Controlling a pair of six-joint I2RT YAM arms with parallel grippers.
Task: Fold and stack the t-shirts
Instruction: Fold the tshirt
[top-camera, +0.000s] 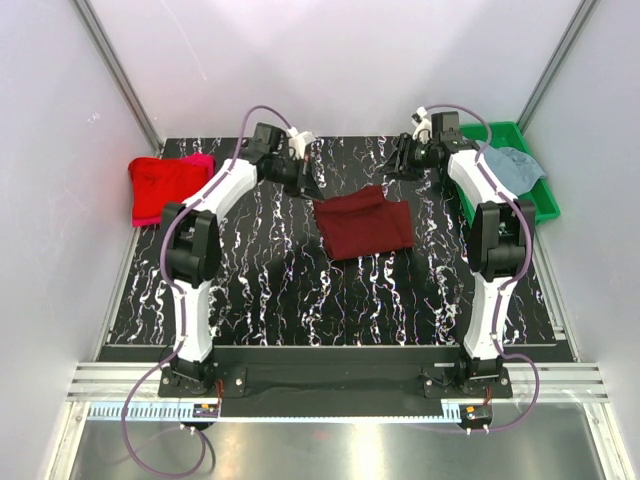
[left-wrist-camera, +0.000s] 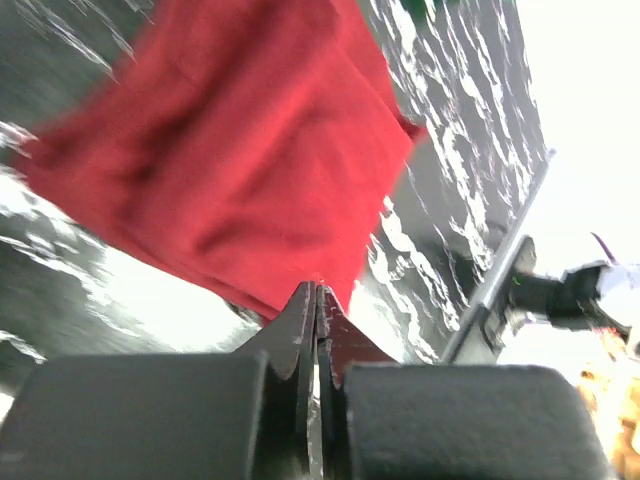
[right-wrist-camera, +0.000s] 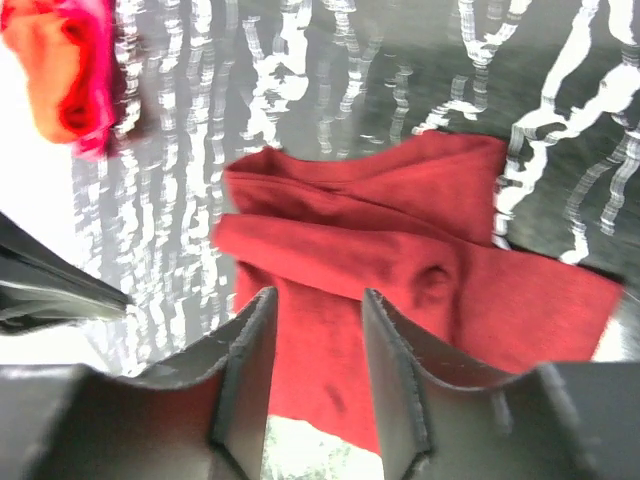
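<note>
Over the veined black table (top-camera: 270, 290) between pale walls (top-camera: 60, 120), left gripper (left-wrist-camera: 316, 292) is pressed together, right gripper (right-wrist-camera: 318, 296) spread.

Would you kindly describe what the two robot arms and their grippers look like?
The left arm and right arm are built alike: white shell links joined by black motor housings, on black bases. A purple cable loops along each arm. The left gripper and right gripper each have two dark grey, flat fingers that taper to thin tips.
</note>
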